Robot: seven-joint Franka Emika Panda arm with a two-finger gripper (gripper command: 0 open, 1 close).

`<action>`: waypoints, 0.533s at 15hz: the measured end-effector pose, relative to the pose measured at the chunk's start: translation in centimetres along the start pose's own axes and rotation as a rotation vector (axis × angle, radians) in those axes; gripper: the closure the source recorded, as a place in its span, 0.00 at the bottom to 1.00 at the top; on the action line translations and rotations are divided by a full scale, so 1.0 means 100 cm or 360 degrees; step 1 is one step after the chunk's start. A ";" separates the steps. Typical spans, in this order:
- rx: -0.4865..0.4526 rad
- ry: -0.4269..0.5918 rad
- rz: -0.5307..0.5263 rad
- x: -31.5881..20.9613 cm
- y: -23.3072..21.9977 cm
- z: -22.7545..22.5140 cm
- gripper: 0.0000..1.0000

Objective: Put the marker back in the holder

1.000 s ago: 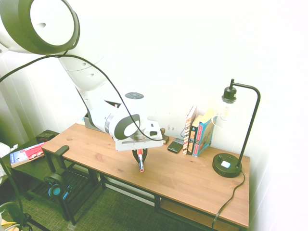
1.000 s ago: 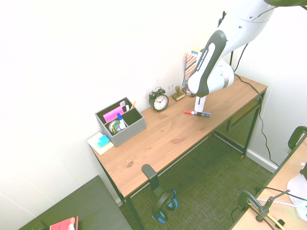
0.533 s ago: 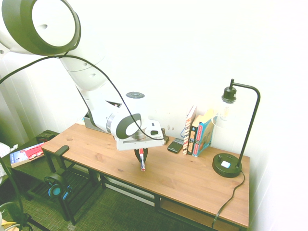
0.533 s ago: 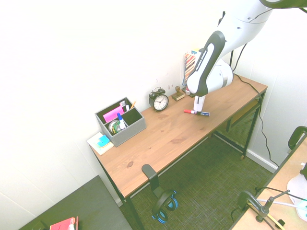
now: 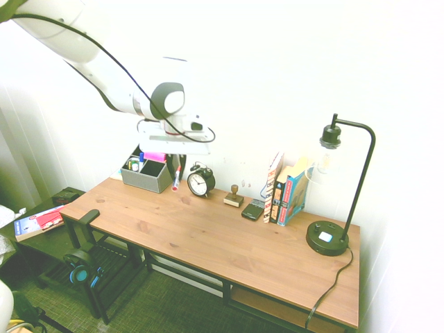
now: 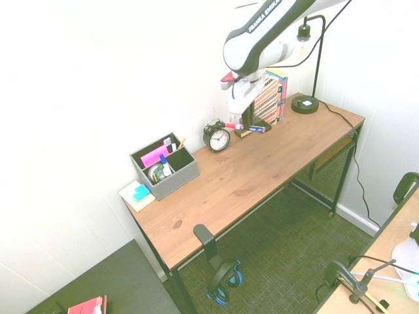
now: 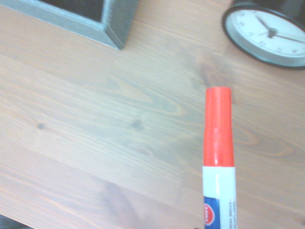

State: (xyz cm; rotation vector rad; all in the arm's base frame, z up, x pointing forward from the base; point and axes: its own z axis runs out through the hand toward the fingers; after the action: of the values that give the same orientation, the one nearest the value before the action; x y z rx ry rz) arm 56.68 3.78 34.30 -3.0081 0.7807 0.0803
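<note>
Gripping the marker [image 6: 245, 127] above the desk [image 6: 262, 171], hand [image 6: 243, 123].

Grained matt wooden desk [image 7: 95, 143], smooth glossy plastic marker [image 7: 218, 162], matt grey holder [image 7: 112, 24]

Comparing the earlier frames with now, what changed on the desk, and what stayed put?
The gripper closed on the marker, which lay on the desk earlier, and lifted it. The arm swung up and toward the alarm clock and holder; the marker now hangs crosswise above the desk. Clock, holder, books and lamp stayed put.
</note>
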 end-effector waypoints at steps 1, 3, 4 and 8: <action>-0.0031 -0.0044 0.0084 -0.002 -0.025 0.003 1.00; -0.0104 -0.0148 0.0245 0.000 -0.067 0.013 1.00; -0.0137 -0.0213 0.0323 0.004 -0.081 0.015 1.00; -0.0179 -0.0514 0.0594 0.017 -0.116 0.014 1.00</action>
State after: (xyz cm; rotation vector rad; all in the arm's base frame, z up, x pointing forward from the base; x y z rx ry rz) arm 63.73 13.16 33.04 -2.7912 1.3143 0.6187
